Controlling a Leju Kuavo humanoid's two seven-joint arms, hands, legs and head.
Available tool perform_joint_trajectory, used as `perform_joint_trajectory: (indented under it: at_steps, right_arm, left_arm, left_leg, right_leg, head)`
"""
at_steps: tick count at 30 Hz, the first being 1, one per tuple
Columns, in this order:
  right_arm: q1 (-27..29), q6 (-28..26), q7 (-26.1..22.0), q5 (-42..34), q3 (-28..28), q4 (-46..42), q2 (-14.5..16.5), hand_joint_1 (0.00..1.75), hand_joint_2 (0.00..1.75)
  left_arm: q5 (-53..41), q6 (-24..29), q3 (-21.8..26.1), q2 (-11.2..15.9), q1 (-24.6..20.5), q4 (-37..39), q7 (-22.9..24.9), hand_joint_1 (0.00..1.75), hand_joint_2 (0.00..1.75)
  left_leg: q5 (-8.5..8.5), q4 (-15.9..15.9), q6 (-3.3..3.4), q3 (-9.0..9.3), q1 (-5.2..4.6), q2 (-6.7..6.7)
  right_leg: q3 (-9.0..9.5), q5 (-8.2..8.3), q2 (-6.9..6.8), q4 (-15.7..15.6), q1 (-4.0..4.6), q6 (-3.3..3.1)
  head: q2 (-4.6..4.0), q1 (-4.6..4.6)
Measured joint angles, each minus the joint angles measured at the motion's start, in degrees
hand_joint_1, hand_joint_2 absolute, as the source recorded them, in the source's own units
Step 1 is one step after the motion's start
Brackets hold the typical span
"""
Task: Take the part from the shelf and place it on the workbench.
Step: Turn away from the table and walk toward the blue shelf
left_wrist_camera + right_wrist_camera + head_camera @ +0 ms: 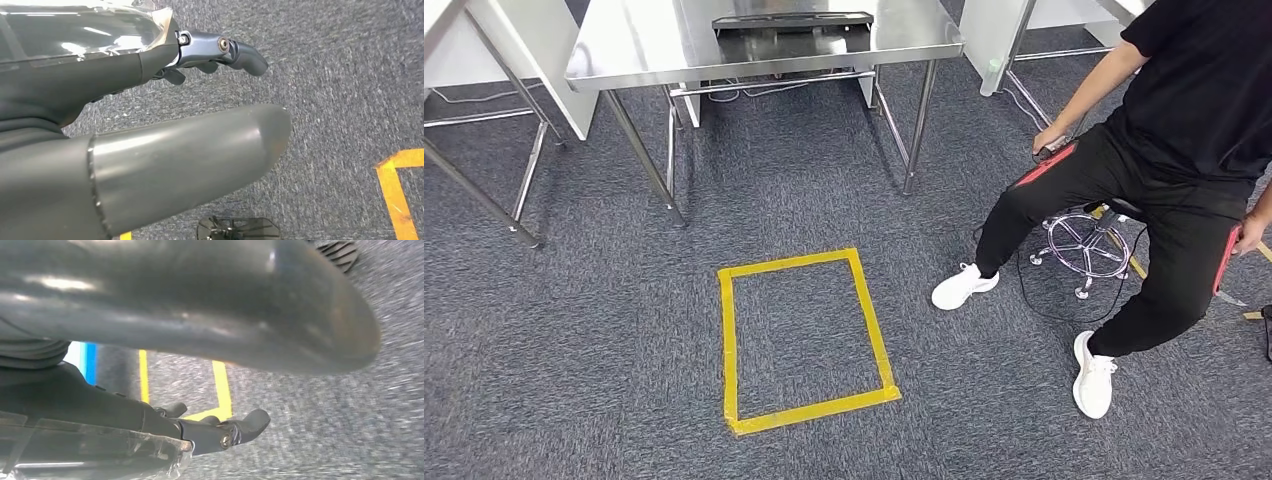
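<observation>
Both arms hang at the robot's sides, so the task looks to be at a walking or standing stage, with nothing in hand. In the left wrist view the left hand points down at the carpet, its thick thumb and darker fingers apart and holding nothing; the right hand in its own wrist view is the same, fingers spread and bare. No shelf can be made out, and I cannot tell where the part is; a dark tray-like thing lies on the steel table, but whether it belongs to the task is unclear. My judgement is that the fetching step is not yet done, or the robot is only taking its stand. The next move calls for facing the shelf, finding the part, and raising a hand to it. The landmark is the yellow tape rectangle on the grey carpet: the steel table stands beyond it, more metal table legs stand beyond and to its left, and a person in dark clothes sits on a stool to its right, white shoes near the tape's right side, a cable looping under the stool.
</observation>
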Motion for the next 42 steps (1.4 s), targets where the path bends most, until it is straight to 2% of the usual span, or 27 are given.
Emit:
perform_joint_trajectory:
  at_steps: [1,3,4,5,7,8,9,11,12,13,15,16,17,19,21,23,24,25,26,28,30,31,34,36,38,40,42]
  right_arm:
    - [0.0,0.0,0.0,0.0,0.0,0.0,0.0,0.00,0.00]
    - [0.0,0.0,0.0,0.0,0.0,0.0,0.1,0.00,0.00]
    - [0.0,0.0,0.0,0.0,0.0,0.1,0.1,0.00,0.00]
    - [0.0,0.0,0.1,0.0,0.0,0.1,0.2,0.00,0.00]
    - [0.0,-0.1,0.1,0.1,0.0,0.1,0.2,0.00,0.00]
    - [0.1,-0.2,0.2,0.1,0.0,0.1,0.2,0.00,0.00]
    - [0.1,-0.3,0.2,0.2,0.0,0.1,0.2,0.00,0.00]
    - [0.1,-0.5,0.3,0.4,0.0,0.1,0.3,0.00,0.00]
    - [0.1,-0.5,0.4,0.6,0.1,0.1,0.3,0.00,0.00]
    - [0.1,-0.6,0.4,0.7,0.1,0.1,0.3,0.00,0.00]
    - [0.1,-0.5,0.4,1.0,0.3,0.1,0.4,0.00,0.00]
    - [0.1,-0.5,0.3,1.1,0.4,0.1,0.5,0.00,0.00]
    - [0.1,-0.5,0.3,1.1,0.4,0.1,0.5,0.00,0.00]
    - [0.1,-0.5,0.3,1.1,0.5,0.1,0.5,0.00,0.00]
    - [0.3,-0.5,0.3,1.1,0.5,0.1,0.5,0.00,0.00]
    - [0.5,-0.5,0.3,1.1,0.6,0.1,0.6,0.00,0.00]
    - [0.6,-0.5,0.3,1.1,0.6,0.1,0.6,0.00,0.00]
    - [0.6,-0.5,0.3,1.1,0.6,0.1,0.5,0.00,0.00]
    - [0.6,-0.5,0.3,1.1,0.6,0.1,0.5,0.00,0.00]
    - [0.6,-0.5,0.3,1.1,0.6,0.1,0.4,0.00,0.00]
    - [0.5,-0.5,0.3,1.1,0.7,0.1,0.4,0.00,0.00]
    - [0.5,-0.5,0.3,1.1,0.7,0.1,0.5,0.00,0.00]
    - [0.6,-0.5,0.3,1.1,0.9,0.1,0.6,0.00,0.00]
    - [0.6,-0.5,0.2,1.3,0.9,0.1,0.7,0.00,0.00]
    - [0.6,-0.5,0.1,1.6,1.0,0.1,0.8,0.00,0.00]
    - [0.5,-0.4,0.0,1.9,1.0,0.1,0.7,0.00,0.00]
    - [0.5,-0.4,0.0,2.1,1.1,0.1,0.6,0.00,0.00]
  left_arm:
    - [0.0,0.0,0.0,0.0,0.0,0.0,-0.1,0.00,0.00]
    - [0.0,0.0,0.0,0.0,0.1,0.0,-0.2,0.00,0.00]
    - [0.0,0.0,0.0,0.1,0.2,0.0,-0.3,0.00,0.00]
    - [0.0,-0.1,0.0,0.1,0.3,0.0,-0.3,0.00,0.00]
    - [-0.3,-0.2,0.0,0.1,0.4,0.0,-0.5,0.00,0.00]
    - [-0.5,-0.2,0.0,0.0,0.3,0.0,-0.6,0.00,0.00]
    - [-0.7,-0.1,-0.1,0.1,0.3,0.0,-0.7,0.00,0.00]
    - [-1.1,0.0,-0.1,0.1,0.3,0.0,-0.8,0.00,0.00]
    - [-1.2,0.1,-0.2,0.1,0.2,0.0,-0.7,0.00,0.00]
    - [-1.3,0.2,-0.2,0.1,0.2,0.0,-0.6,0.00,0.00]
    - [-1.5,0.3,-0.2,0.1,0.1,0.0,-0.5,0.00,0.00]
    - [-1.5,0.4,-0.2,0.1,0.0,0.0,-0.5,0.00,0.00]
    - [-1.6,0.4,-0.2,0.1,-0.1,0.0,-0.5,0.00,0.00]
    - [-1.6,0.4,-0.2,0.0,0.0,0.0,-0.4,0.00,0.00]
    - [-1.6,0.4,-0.2,0.0,0.2,0.0,-0.4,0.00,0.00]
    - [-1.6,0.4,-0.2,0.1,0.2,0.0,-0.3,0.00,0.00]
    - [-1.6,0.4,-0.2,0.1,0.3,0.0,-0.3,0.00,0.00]
    - [-1.6,0.4,-0.2,0.1,0.3,0.0,-0.3,0.00,0.00]
    - [-1.6,0.4,-0.2,0.0,0.3,0.0,-0.3,0.00,0.00]
    - [-1.6,0.4,-0.2,0.0,0.3,0.0,-0.3,0.00,0.00]
    - [-1.6,0.4,-0.2,0.0,0.2,0.0,-0.3,0.00,0.00]
    - [-1.6,0.4,-0.2,0.0,0.2,0.0,-0.3,0.00,0.00]
    - [-1.6,0.4,-0.2,0.2,0.3,0.0,-0.3,0.00,0.00]
    - [-1.6,0.5,-0.2,0.2,0.2,0.0,-0.2,0.00,0.00]
    - [-1.5,0.6,-0.2,0.1,0.2,0.0,-0.2,0.00,0.00]
    - [-1.5,0.8,-0.2,0.1,0.2,0.0,-0.1,0.00,0.00]
    - [-1.4,1.0,-0.2,0.0,0.2,0.0,0.1,0.00,0.00]
  left_leg:
    - [0.67,-0.1,-0.33,-0.19,0.01,0.05]
    - [1.53,-0.3,-1.05,-0.48,0.25,0.02]
    - [0.38,0.2,-1.41,-0.81,0.43,-0.15]
    - [-2.02,1.7,-1.75,-1.31,0.58,-0.33]
    - [-8.94,7.9,-2.28,-2.56,0.79,-0.58]
    - [-11.13,11.8,-2.52,-3.09,0.85,-0.60]
    - [-11.52,15.2,-2.70,-3.32,0.90,-0.62]
    - [-8.09,17.9,-2.85,-2.06,1.06,-0.65]
    - [-6.19,16.3,-2.75,0.01,1.16,-0.69]
    - [-5.55,13.1,-2.56,2.92,1.22,-0.75]
    - [-7.67,4.0,-1.99,9.54,1.13,-0.83]
    - [-9.16,0.7,-1.65,11.45,0.98,-0.82]
    - [-9.98,-1.3,-1.21,12.29,0.80,-0.80]
    - [-9.65,-2.1,0.00,11.67,0.76,-0.62]
    - [-8.45,-2.3,1.04,10.76,0.81,-0.38]
    - [-7.51,-2.2,1.33,9.59,0.60,-0.24]
    - [-7.06,-2.2,1.25,9.00,0.55,-0.19]
    - [-6.63,-2.2,1.16,8.46,0.53,-0.13]
    - [-6.29,-2.1,1.01,8.07,0.54,-0.10]
    - [-5.78,-1.9,0.60,7.60,0.58,-0.07]
    - [-5.54,-1.5,0.11,7.26,0.33,-0.06]
    - [-5.58,-1.3,0.25,7.12,0.19,-0.08]
    - [-5.57,-1.0,1.30,6.79,0.21,-0.19]
    - [-5.00,-1.5,1.38,6.88,0.15,-0.23]
    - [-3.10,-4.8,1.74,8.35,0.48,-0.01]
    - [-1.07,-8.2,1.97,9.79,1.13,0.50]
    - [-0.51,-8.8,1.41,9.63,1.53,1.11]
  right_leg:
    - [1.06,-0.87,0.05,-2.3,0.26,-0.54]
    - [0.27,-0.26,-0.05,-2.6,0.10,-1.54]
    - [-0.30,0.41,-0.19,-2.6,-0.11,-2.16]
    - [-0.99,1.23,-0.34,-2.6,-0.37,-2.79]
    - [-2.76,2.79,-0.56,-2.6,-0.38,-3.59]
    - [-3.78,3.56,-0.60,-2.6,-0.31,-3.73]
    - [-4.85,4.32,-0.63,-2.5,-0.25,-3.70]
    - [-6.81,5.84,-0.69,-2.3,-0.21,-3.45]
    - [-7.74,6.52,-0.70,-2.1,-0.22,-3.21]
    - [-8.48,7.09,-0.70,-1.8,-0.22,-2.96]
    - [-9.68,7.95,-0.71,-1.1,0.00,-2.31]
    - [-10.11,8.38,-0.78,-0.8,0.08,-1.93]
    - [-10.51,8.86,-0.86,-0.7,0.16,-1.48]
    - [-11.48,9.10,-0.87,0.0,0.13,-0.86]
    - [-13.39,6.41,-0.61,4.1,0.00,-1.10]
    - [-16.17,2.02,-0.37,11.9,-0.22,-1.52]
    - [-16.85,0.59,-0.32,14.9,-0.26,-1.38]
    - [-16.47,-0.11,-0.29,16.1,-0.30,-1.05]
    - [-14.85,0.09,-0.29,14.8,-0.35,-0.60]
    - [-8.64,1.75,-0.27,6.3,-0.63,0.23]
    - [-4.41,2.91,-0.15,-0.6,-0.65,0.11]
    - [-3.91,3.01,-0.09,-1.8,-0.69,-0.20]
    - [-4.09,3.40,-0.15,-1.9,-0.85,-0.70]
    - [-4.01,3.93,-0.23,-2.5,-0.97,-0.51]
    - [-3.79,4.30,-0.19,-3.1,-0.69,-0.32]
    - [-5.49,2.65,0.01,-0.1,-0.41,-0.58]
    - [-9.52,-0.28,0.15,6.9,-0.95,-0.37]
  head:
    - [0.00,-0.05]
    - [0.00,-0.23]
    - [0.00,-0.29]
    - [0.00,-0.41]
    - [0.00,-0.58]
    - [0.00,-0.64]
    - [0.00,-0.65]
    - [0.00,-0.67]
    - [0.00,-0.70]
    - [0.00,-0.71]
    - [0.00,-0.69]
    - [0.00,-0.69]
    - [0.00,-0.64]
    - [0.00,-0.58]
    - [0.00,-0.34]
    - [0.00,-0.13]
    - [0.00,-0.13]
    - [0.00,-0.13]
    - [0.00,-0.13]
    - [0.00,-0.12]
    - [0.00,-0.15]
    - [0.00,-0.19]
    - [0.00,-0.31]
    - [0.00,-0.35]
    - [0.00,-0.38]
    - [0.00,-0.29]
    - [0.00,-0.21]
